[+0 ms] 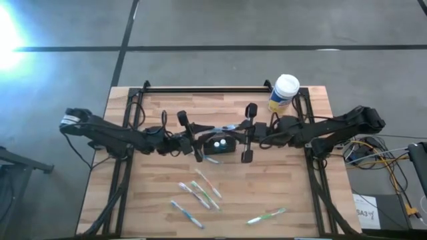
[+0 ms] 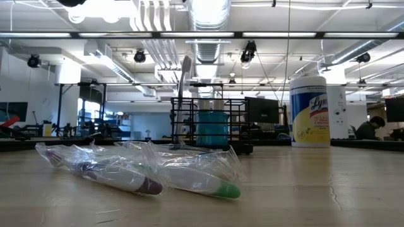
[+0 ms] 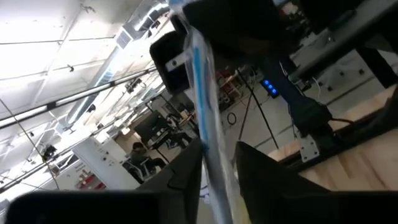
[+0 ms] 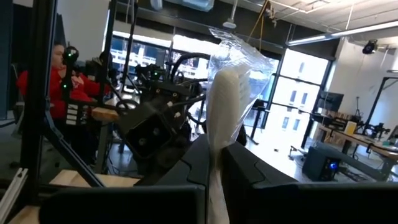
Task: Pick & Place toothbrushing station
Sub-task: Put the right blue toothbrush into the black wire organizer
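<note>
The toothbrushing station (image 1: 219, 144) is a small black holder that stands mid-table; it is also in the low view as the station (image 2: 211, 126). Above it a toothbrush in clear wrap (image 1: 220, 127) hangs roughly level between both arms. My right gripper (image 1: 241, 132) is shut on it, coming from the table's right. My left gripper (image 1: 199, 137) comes from the left. Its fingers (image 3: 186, 177) stand open on either side of the brush (image 3: 208, 112); whether they touch it, I cannot tell. My right gripper pinches the wrapped toothbrush between its two fingers, on the white shaft (image 4: 214, 158) below a thicker end that sticks out past the fingertips. The clear wrap is caught in the hold. The fingers come about level from the table's right. The brush is clear of the table.
Several wrapped toothbrushes (image 1: 200, 195) lie on the near half of the table, one more (image 1: 267, 215) at the near right; two of them (image 2: 139, 173) fill the low view's foreground. A yellow canister with a white cap (image 1: 284, 93) stands at the far right.
</note>
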Available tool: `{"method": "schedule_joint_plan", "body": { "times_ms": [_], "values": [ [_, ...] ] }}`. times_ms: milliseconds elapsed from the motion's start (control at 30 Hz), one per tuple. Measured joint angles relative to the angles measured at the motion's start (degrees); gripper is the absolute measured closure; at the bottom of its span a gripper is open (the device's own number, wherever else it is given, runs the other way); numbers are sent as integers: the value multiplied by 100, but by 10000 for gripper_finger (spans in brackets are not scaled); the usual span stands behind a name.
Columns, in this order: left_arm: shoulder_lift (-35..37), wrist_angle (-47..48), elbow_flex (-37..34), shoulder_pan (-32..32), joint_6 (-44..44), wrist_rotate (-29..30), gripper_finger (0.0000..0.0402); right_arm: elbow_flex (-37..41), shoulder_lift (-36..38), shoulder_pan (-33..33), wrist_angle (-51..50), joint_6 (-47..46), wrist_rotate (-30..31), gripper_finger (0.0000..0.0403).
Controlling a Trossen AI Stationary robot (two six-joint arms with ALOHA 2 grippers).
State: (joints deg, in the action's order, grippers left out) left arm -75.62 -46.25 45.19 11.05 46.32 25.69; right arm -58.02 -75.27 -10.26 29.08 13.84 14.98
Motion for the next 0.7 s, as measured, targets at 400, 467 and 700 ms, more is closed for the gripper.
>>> {"method": "schedule_joint_plan", "body": {
  "times_ms": [400,467,700],
  "values": [
    [1070,2387,-50,499,-984,1261,239,24,838,4,-2173,-365,606,389],
    [1373,2948,-50,626,-1566,1261,249,44,864,8,-2464,-529,621,389],
    [2259,4218,-392,1002,-3309,844,382,517,857,29,-2758,-931,957,389]
  ]
}}
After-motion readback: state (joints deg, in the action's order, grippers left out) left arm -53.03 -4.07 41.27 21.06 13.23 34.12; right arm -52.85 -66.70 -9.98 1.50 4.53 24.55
